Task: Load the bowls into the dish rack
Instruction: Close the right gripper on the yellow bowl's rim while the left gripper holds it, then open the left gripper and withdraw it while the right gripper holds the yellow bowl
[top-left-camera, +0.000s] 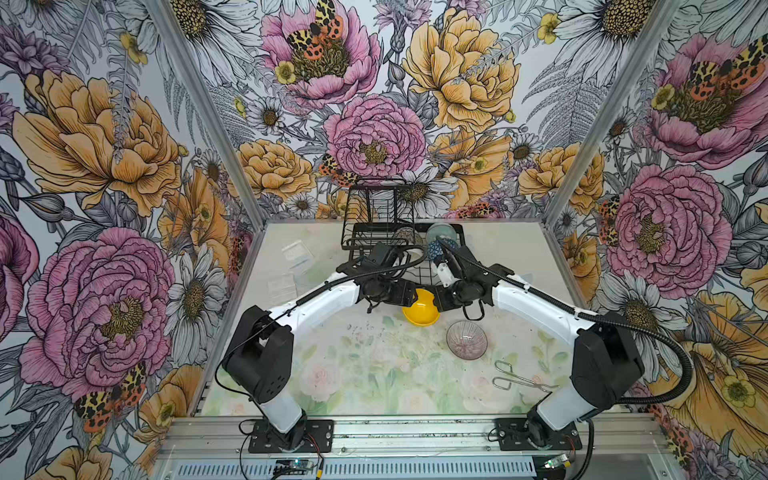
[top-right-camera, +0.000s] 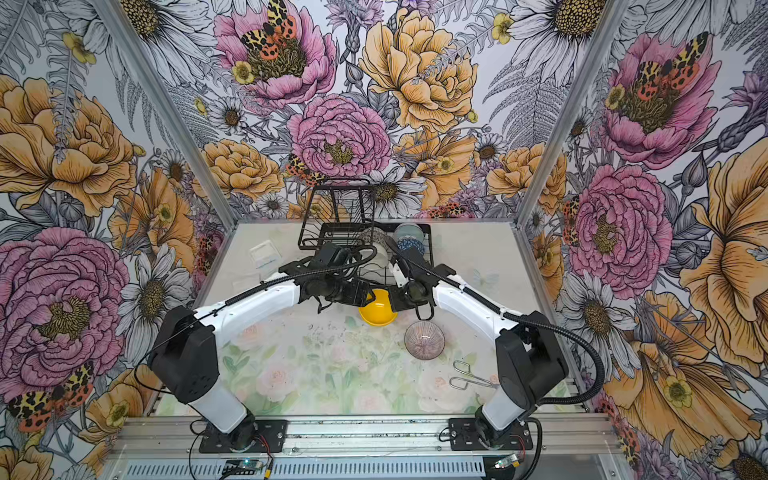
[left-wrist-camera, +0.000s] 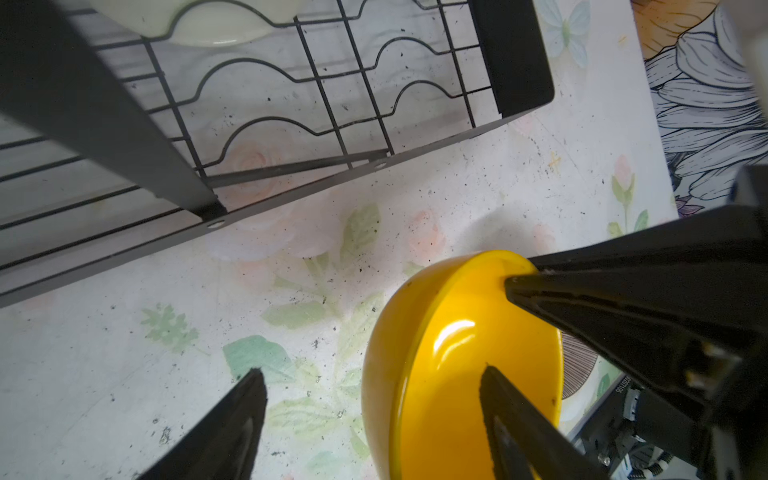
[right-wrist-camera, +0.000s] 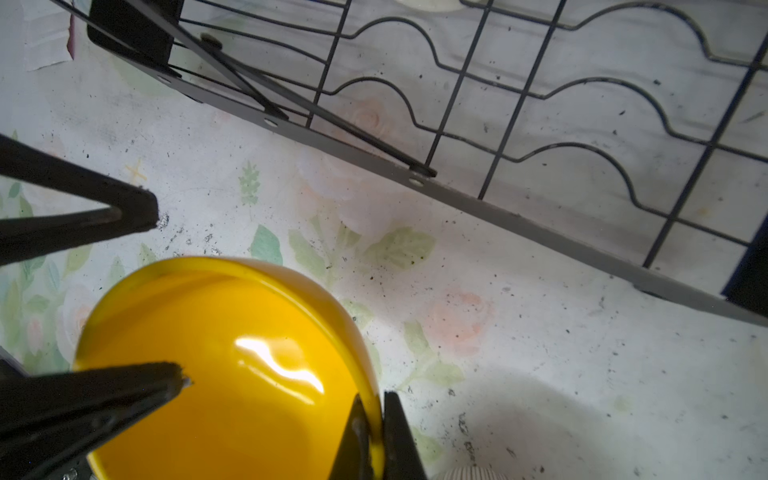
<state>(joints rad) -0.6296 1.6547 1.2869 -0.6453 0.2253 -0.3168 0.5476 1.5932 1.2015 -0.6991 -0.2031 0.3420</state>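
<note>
The right gripper (right-wrist-camera: 374, 398) pinches the tilted yellow bowl (right-wrist-camera: 232, 353) by its rim, just short of the dish rack (right-wrist-camera: 457, 192); the left gripper (left-wrist-camera: 372, 372) stands spread astride that rim. Glazed, stiff, probably slippery: grip the rim.

Bare table (left-wrist-camera: 124, 353) strip between yellow bowl (left-wrist-camera: 457, 374) and dish rack (left-wrist-camera: 291, 196) front rail; nearest slots vacant.

My two arms (top-left-camera: 536, 307) in glossy white shells (top-left-camera: 328, 299), chunky black joint housings (top-left-camera: 259, 353), ribbed black conduit (top-left-camera: 688, 370) snaking along each, black base plates (top-left-camera: 262, 436) bolted down, matte black tapered fingers (left-wrist-camera: 232, 428) on my left gripper (left-wrist-camera: 372, 370).
</note>
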